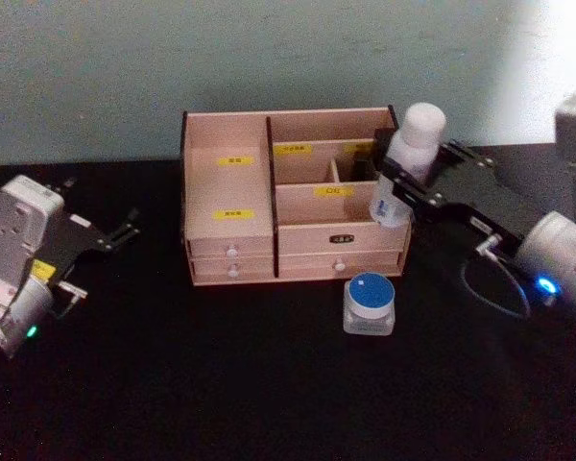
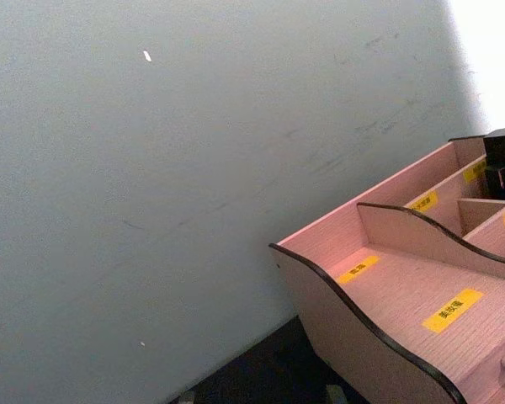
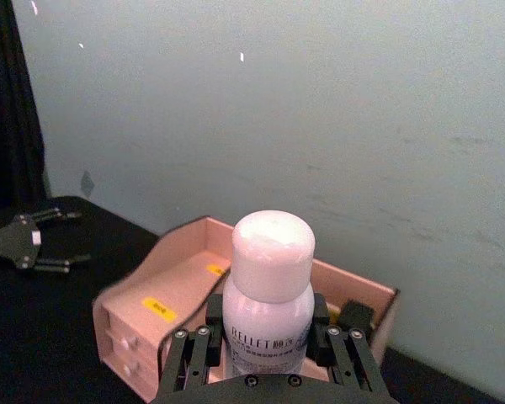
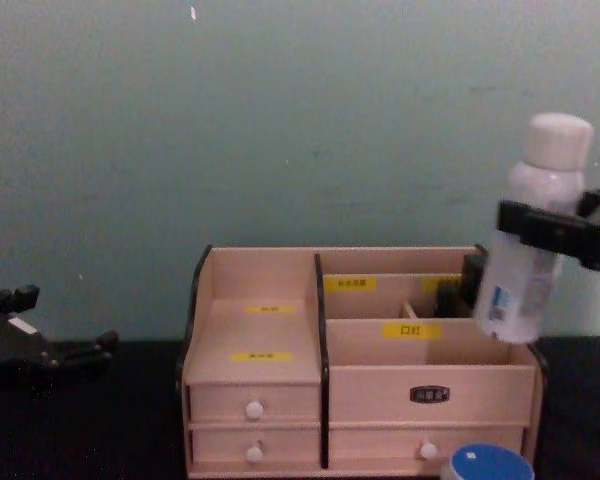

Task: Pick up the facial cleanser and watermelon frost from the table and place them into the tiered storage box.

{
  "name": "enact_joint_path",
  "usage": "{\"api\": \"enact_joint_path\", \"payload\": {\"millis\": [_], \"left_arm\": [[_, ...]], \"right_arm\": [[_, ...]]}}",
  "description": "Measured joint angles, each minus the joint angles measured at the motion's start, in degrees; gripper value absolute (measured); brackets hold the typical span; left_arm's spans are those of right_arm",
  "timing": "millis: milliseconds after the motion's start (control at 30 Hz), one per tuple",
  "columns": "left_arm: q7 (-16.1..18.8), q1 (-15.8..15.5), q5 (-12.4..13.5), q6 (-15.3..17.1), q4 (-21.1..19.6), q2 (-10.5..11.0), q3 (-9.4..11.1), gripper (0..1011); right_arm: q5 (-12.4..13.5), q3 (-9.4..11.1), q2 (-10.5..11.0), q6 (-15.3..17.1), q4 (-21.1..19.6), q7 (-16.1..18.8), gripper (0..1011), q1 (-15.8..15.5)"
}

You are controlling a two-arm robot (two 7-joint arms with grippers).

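Note:
My right gripper [image 1: 404, 176] is shut on the facial cleanser [image 1: 410, 154], a tall white bottle with a rounded cap. It holds the bottle slightly tilted in the air over the right end of the tiered storage box [image 1: 230, 240]. In the chest view the facial cleanser [image 4: 533, 245] has its base well below the box's [image 4: 260, 400] top rim. In the right wrist view dark fingers [image 3: 189, 353] clamp both sides of the bottle [image 3: 269, 295]. The watermelon frost [image 1: 370, 304], a squat blue-lidded jar, stands on the table in front of the box. My left gripper [image 1: 125, 229] rests open at the far left.
The table is black, with bare room in front and to the left of the box. A pale green wall stands close behind the box. A black cable [image 1: 490, 288] loops by the right arm, to the right of the jar.

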Motion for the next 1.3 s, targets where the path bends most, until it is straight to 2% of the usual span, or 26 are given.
{"api": "enact_joint_path", "payload": {"millis": [133, 267, 300, 400, 800, 1000, 1300], "left_arm": [[0.00, 0.00, 0.00, 0.00, 0.00, 0.00, 0.00, 1001], [0.00, 0.00, 0.00, 0.00, 0.00, 0.00, 0.00, 1001], [0.00, 0.00, 0.00, 0.00, 0.00, 0.00, 0.00, 1001], [0.00, 0.00, 0.00, 0.00, 0.00, 0.00, 0.00, 1001], [0.00, 0.00, 0.00, 0.00, 0.00, 0.00, 0.00, 1001], [0.00, 0.00, 0.00, 0.00, 0.00, 0.00, 0.00, 1001], [0.00, 0.00, 0.00, 0.00, 0.00, 0.00, 0.00, 1001]], "right_arm": [[-0.35, -1.70, -1.72, 0.04, 3.28, 0.63, 590, 3.83], [-1.09, -3.78, -3.85, 0.25, 8.45, 1.17, 590, 8.69], [-1.09, -3.78, -3.85, 0.25, 8.45, 1.17, 590, 8.69], [-1.67, -5.25, -5.62, 0.48, 12.90, 1.49, 589, 12.36], [-3.03, -8.16, -10.38, -0.08, 24.69, 3.15, 590, 21.97], [-3.76, -9.33, -12.23, -0.42, 29.45, 3.75, 590, 25.22], [-4.54, -10.07, -13.71, -0.75, 33.10, 4.07, 590, 27.33]]}}
